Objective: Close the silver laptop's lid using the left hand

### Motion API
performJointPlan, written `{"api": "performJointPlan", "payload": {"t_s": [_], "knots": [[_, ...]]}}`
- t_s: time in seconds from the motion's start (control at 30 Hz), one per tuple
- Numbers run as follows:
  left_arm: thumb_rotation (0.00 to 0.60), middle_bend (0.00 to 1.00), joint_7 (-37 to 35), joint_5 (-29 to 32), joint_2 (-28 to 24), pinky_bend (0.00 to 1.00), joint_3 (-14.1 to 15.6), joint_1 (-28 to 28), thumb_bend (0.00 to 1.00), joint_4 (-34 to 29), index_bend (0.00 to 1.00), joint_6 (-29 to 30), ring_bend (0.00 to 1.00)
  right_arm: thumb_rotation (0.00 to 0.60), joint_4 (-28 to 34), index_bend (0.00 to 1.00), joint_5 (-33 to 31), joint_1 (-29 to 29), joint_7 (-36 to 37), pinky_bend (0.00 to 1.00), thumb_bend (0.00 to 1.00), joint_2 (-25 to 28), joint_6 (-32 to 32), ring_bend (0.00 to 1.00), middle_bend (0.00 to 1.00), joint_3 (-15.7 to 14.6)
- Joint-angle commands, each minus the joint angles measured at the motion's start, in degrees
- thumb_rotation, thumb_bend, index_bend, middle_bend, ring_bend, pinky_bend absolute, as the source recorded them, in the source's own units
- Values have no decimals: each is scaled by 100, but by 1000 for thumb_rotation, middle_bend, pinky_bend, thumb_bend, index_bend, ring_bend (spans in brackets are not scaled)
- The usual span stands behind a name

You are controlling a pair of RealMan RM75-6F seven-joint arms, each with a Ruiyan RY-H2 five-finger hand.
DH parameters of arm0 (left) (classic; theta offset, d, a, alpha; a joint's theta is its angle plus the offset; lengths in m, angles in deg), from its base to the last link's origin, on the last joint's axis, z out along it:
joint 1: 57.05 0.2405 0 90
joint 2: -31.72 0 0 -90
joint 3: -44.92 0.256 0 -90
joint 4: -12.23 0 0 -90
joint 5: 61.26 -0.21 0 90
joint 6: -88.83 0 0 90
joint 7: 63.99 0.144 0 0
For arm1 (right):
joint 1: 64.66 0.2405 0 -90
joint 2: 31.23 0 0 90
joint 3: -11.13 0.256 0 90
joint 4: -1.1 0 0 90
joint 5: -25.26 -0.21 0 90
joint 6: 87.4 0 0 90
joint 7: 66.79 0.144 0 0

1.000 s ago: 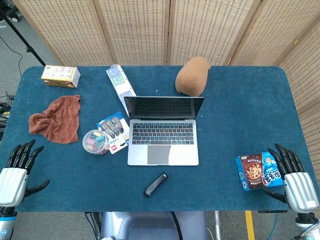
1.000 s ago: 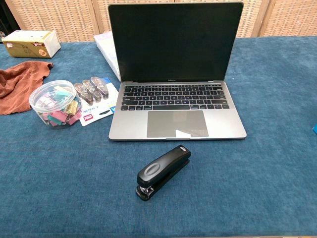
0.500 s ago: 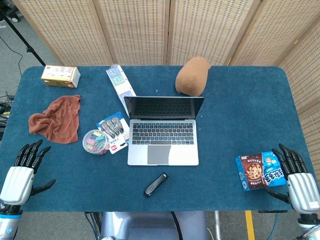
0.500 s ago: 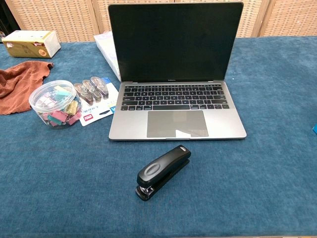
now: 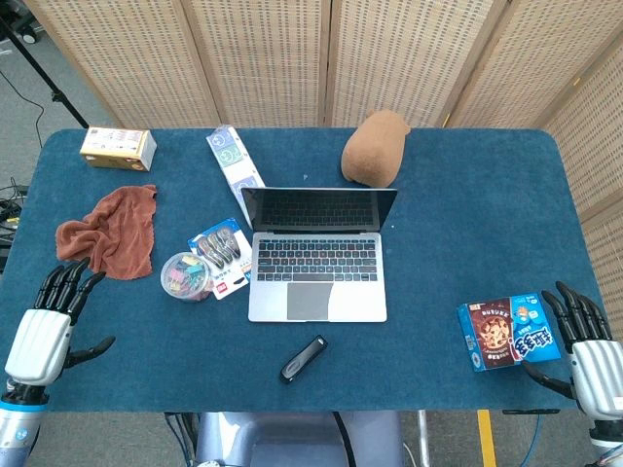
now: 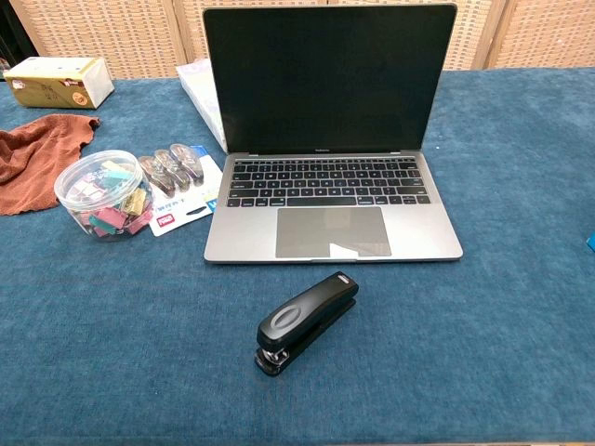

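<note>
The silver laptop (image 5: pixel 318 260) sits open in the middle of the blue table, its dark screen (image 6: pixel 329 80) upright and facing me. My left hand (image 5: pixel 47 331) hovers at the table's near left corner, fingers spread, holding nothing, far from the laptop. My right hand (image 5: pixel 589 358) is at the near right corner, fingers apart and empty, beside a cookie box (image 5: pixel 508 332). Neither hand shows in the chest view.
A black stapler (image 6: pixel 305 321) lies in front of the laptop. A clear tub of clips (image 6: pixel 99 193) and a tape pack (image 6: pixel 182 190) sit to its left, with a brown cloth (image 5: pixel 109 233), a small carton (image 5: pixel 118 148) and a white box (image 5: pixel 237 168). A brown plush (image 5: pixel 374 148) lies behind the screen.
My left hand has crept forward and slightly right along the table's near left edge. My right hand has drawn back toward the near right corner. The laptop has not moved.
</note>
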Motion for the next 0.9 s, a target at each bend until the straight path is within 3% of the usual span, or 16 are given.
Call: {"api": "performJointPlan", "payload": {"t_s": [0.03, 0.2, 0.47, 0.7, 0.9], "knots": [[600, 0, -148, 84, -61, 16, -189, -199, 93, -42, 145, -149, 0, 600, 0, 0, -4, -7, 24, 61, 183, 11, 17, 0, 0, 9], [600, 0, -531, 302, -111, 16, -534, -639, 93, -52, 141, -562, 0, 600, -9, 0, -42, -23, 97, 61, 182, 36, 32, 0, 0, 24], [600, 0, -1764, 672, -126, 16, -1098, -1604, 92, 269, 137, -1586, 0, 600, -32, 0, -91, -45, 254, 61, 183, 82, 59, 0, 0, 49], [600, 0, -1882, 855, 40, 16, -1496, -2403, 92, 642, 137, -2188, 0, 600, -56, 0, -80, -45, 358, 61, 183, 105, 51, 0, 0, 48], [600, 0, -1709, 1249, 89, 16, -1591, -2806, 93, 603, 137, -2715, 0, 600, -66, 0, -84, -53, 414, 61, 183, 116, 67, 0, 0, 60]]}}
